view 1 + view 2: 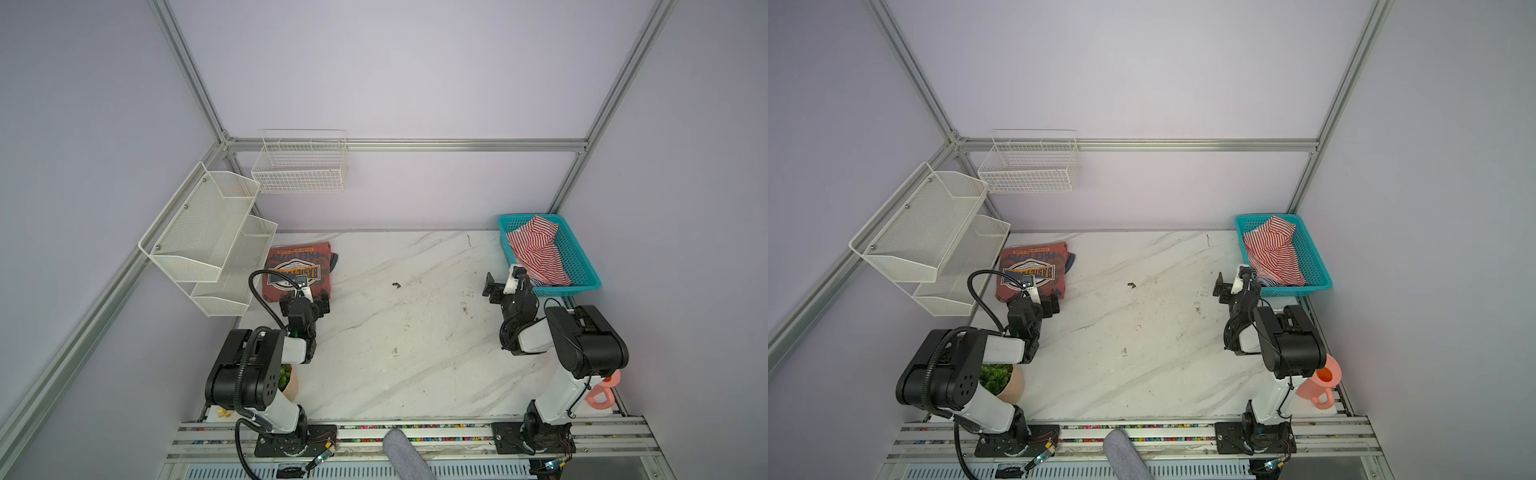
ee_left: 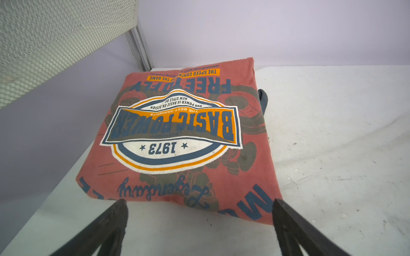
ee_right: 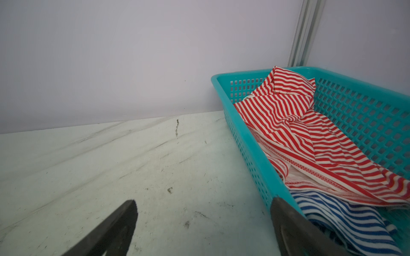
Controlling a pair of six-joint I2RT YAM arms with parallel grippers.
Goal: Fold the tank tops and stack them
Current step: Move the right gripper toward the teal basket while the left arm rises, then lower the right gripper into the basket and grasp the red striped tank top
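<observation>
The red-striped top (image 3: 310, 137) lies crumpled over the navy-striped top (image 3: 346, 217) in the teal basket (image 3: 366, 104), at the far right corner of the tabletop (image 1: 395, 332). My right gripper (image 3: 203, 202) stands wide and empty beside the basket wall. My left gripper (image 2: 199, 201), equally wide, faces the rust-red garment (image 2: 177, 133). Risk: one pinch lifts both layers or drags the basket.
</observation>
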